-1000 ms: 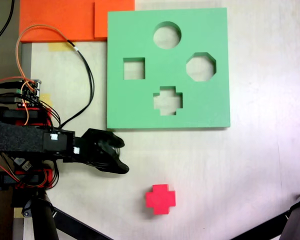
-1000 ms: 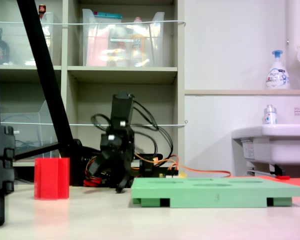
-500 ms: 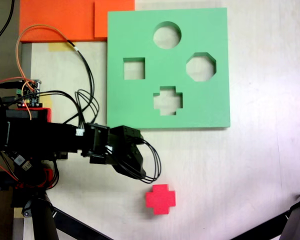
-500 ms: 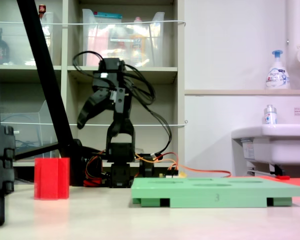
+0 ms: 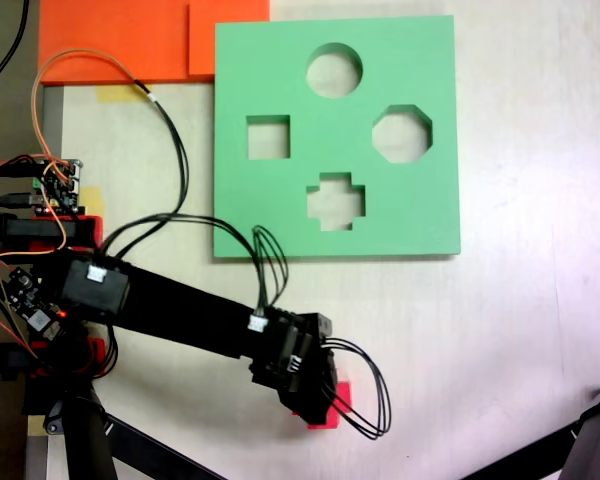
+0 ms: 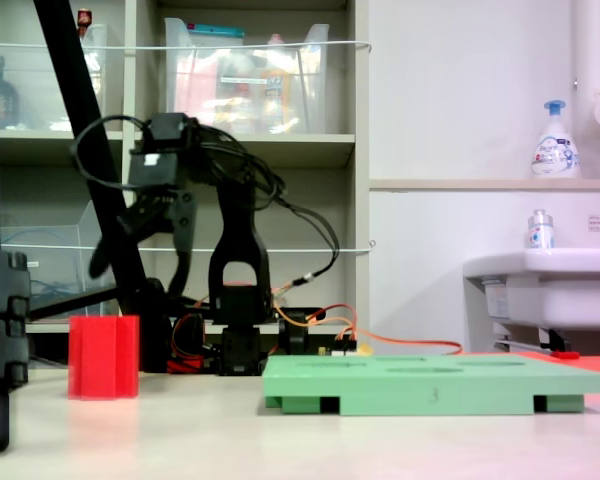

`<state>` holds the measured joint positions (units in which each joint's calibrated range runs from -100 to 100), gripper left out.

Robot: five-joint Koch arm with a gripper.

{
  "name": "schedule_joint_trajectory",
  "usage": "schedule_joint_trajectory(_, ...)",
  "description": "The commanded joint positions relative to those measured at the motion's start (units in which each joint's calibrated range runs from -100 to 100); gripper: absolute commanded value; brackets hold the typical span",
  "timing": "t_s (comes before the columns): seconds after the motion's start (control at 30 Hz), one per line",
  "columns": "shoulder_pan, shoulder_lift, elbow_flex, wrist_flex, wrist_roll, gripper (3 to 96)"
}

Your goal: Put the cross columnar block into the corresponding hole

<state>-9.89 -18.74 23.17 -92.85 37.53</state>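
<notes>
Since the earlier frames the arm has swung out from near its base, and the claw (image 6: 140,255) now hangs above the cross columnar block (image 6: 103,357), fingers spread apart with nothing between them. In the first exterior view the claw (image 5: 315,395) covers most of the block (image 5: 339,398). The block stands upright on the surface (image 5: 520,330), well apart from the green board (image 5: 280,190), whose cross-shaped hole (image 5: 336,201) lies empty.
</notes>
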Motion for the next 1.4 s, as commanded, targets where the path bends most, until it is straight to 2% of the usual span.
schedule_joint_trajectory(0.03, -1.1, 6.7, 4.5, -3.4, -1.8, 73.2)
schedule_joint_trajectory(0.1, -1.4, 9.0, 5.0, -3.3, -2.1, 81.9)
schedule_joint_trajectory(0.17, -1.5, 11.9, 6.4, -3.3, -2.1, 84.9)
schedule_joint_trajectory(0.77, -2.0, 25.2, 7.4, -3.4, -3.2, 83.7)
schedule_joint_trajectory(0.9, -2.1, 25.6, 7.1, -3.4, -3.3, 70.7)
schedule_joint_trajectory(1.1, -3.2, 25.6, 6.0, -5.4, -3.4, 46.5)
schedule_joint_trajectory(1.4, -3.0, 23.8, 6.5, -7.1, -3.3, 43.2)
